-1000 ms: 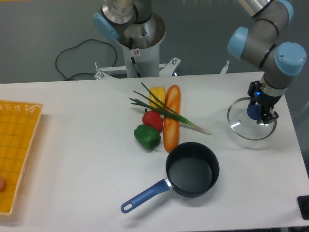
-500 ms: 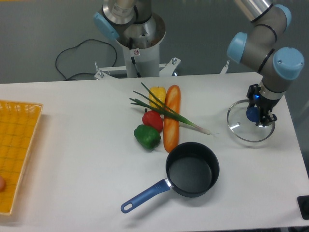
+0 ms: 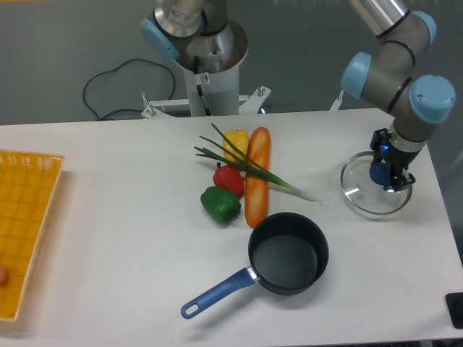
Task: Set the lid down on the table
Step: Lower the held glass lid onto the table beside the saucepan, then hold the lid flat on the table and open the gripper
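Risk at right of frame: pincer (image 3: 391,170) grips the blue knob of the round clear glass lid (image 3: 375,192), which seems barely above the white worktop (image 3: 130,238); an early release could jolt it.

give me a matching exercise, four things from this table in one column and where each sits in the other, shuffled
Things:
1. lid
2. saucepan
3. yellow tray
4. green pepper

Places:
A. far left edge of the table
B. right side, under the gripper
C. front centre, handle pointing front-left
D. just left of the baguette

Pairs: 1-B, 2-C, 3-A, 4-D
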